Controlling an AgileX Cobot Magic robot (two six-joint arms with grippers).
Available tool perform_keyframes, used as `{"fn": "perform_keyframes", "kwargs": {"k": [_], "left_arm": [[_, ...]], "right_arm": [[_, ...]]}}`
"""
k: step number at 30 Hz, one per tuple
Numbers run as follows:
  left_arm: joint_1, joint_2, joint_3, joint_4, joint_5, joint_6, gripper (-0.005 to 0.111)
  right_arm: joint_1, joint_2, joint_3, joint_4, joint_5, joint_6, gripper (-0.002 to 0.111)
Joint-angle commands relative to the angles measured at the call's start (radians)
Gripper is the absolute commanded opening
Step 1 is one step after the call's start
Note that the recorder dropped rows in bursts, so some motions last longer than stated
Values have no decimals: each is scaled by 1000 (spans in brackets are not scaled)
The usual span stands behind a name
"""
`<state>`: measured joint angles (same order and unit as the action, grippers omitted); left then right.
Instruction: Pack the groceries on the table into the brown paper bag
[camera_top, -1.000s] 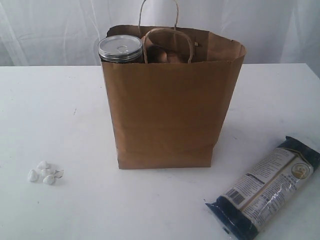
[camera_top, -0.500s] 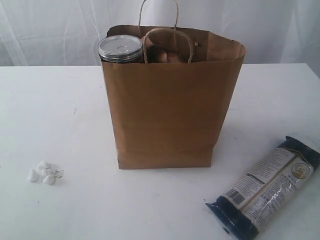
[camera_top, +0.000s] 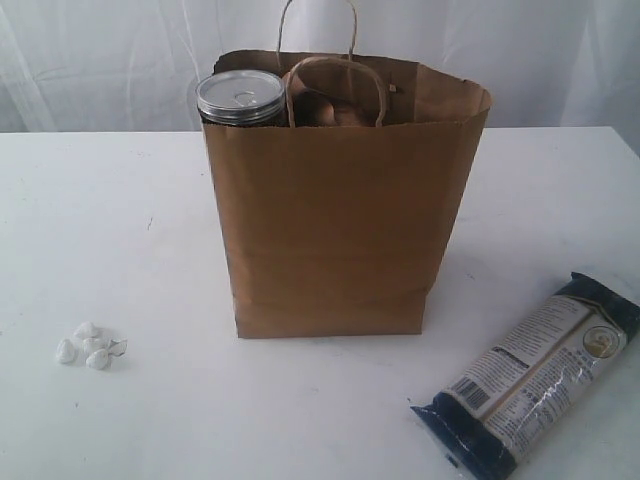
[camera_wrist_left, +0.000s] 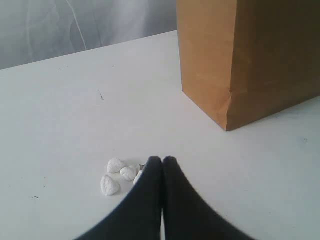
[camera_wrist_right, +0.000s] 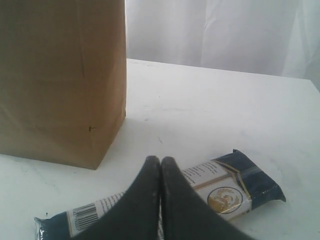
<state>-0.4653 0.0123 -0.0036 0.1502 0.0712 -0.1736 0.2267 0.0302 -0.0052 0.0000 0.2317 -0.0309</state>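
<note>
The brown paper bag (camera_top: 340, 200) stands upright mid-table, its two loop handles up. A silver pull-tab can (camera_top: 240, 97) pokes out of its left top corner; other brown contents show dimly inside. The long dark-blue packet (camera_top: 530, 375) lies flat on the table (camera_top: 120, 220) at the front right. In the right wrist view my right gripper (camera_wrist_right: 160, 160) is shut and empty, hovering just over the packet (camera_wrist_right: 220, 187), with the bag (camera_wrist_right: 60, 80) beside it. In the left wrist view my left gripper (camera_wrist_left: 162, 160) is shut and empty, near the bag's corner (camera_wrist_left: 250, 60). Neither gripper shows in the exterior view.
Several small white lumps (camera_top: 88, 345) lie on the table at the front left, right beside my left gripper's tips (camera_wrist_left: 117, 175). White curtains hang behind the table's far edge.
</note>
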Motion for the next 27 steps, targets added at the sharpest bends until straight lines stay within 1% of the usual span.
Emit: {"fn": "perform_keyframes", "kwargs": {"k": [1,17,20,21,23,24,27], "left_arm": [[-6,-6,4,4,5,-7,0],[-6,-6,4,4,4,-7,0],[-6,-6,4,4,-21,-7,0],[-6,-6,4,-2,-51,-17,0],[-6,-6,4,-44,-127,-90,0],[-6,-6,4,-84,-167,-183,0],[-6,-6,4,-99,-292,-410,0]], "right_arm": [[-9,-4,5,8,-2,5,0],[-9,-4,5,8,-2,9,0],[-9,-4,5,8,-2,9,0],[-9,-4,5,8,-2,9,0],[-9,-4,5,8,-2,9,0],[-9,-4,5,8,-2,9,0],[-9,-4,5,8,-2,9,0]]}}
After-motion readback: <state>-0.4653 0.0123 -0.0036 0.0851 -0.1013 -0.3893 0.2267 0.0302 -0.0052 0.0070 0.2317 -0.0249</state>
